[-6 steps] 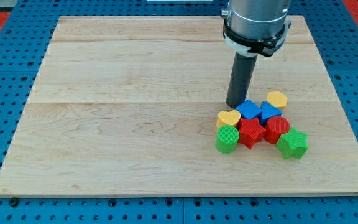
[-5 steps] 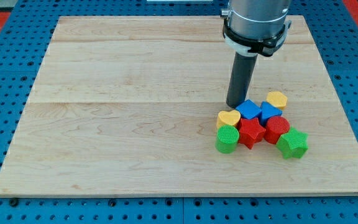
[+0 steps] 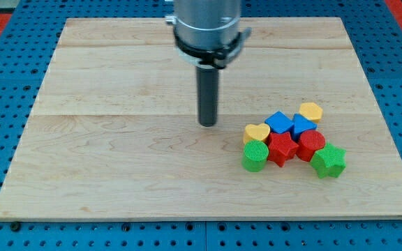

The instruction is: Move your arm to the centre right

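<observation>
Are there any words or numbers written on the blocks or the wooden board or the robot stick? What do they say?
No text: there are no words, numbers, labels or signs to read anywhere in this picture.
The wooden board shows only wood grain.
The blocks, such as the yellow heart and the green star, have plain ribbed sides with nothing written on them.
The rod above my tip is plain dark, and the grey collar carries no visible marking.
</observation>
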{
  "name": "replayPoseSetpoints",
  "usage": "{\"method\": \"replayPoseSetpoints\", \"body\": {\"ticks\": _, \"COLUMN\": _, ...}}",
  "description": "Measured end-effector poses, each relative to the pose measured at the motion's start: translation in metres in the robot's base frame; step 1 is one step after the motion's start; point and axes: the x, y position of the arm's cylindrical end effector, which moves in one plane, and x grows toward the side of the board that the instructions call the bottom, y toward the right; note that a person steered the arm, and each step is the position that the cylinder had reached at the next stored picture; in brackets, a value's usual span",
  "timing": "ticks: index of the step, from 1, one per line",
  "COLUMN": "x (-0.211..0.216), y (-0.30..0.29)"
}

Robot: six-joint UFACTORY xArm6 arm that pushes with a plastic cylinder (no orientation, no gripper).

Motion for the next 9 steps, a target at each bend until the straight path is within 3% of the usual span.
{"method": "replayPoseSetpoints", "body": {"ticks": 2, "x": 0.015, "y": 0.093}}
{"method": "replayPoseSetpoints", "body": {"ticks": 4, "x": -0.018, "y": 0.008}}
{"method": "replayPoseSetpoints", "body": {"ticks": 6, "x": -0.086, "y": -0.055}}
{"method": "replayPoseSetpoints", "body": {"ticks": 7, "x": -0.117, "y": -0.027}}
{"method": "replayPoseSetpoints", "body": {"ticks": 9, "x": -0.089, "y": 0.182}}
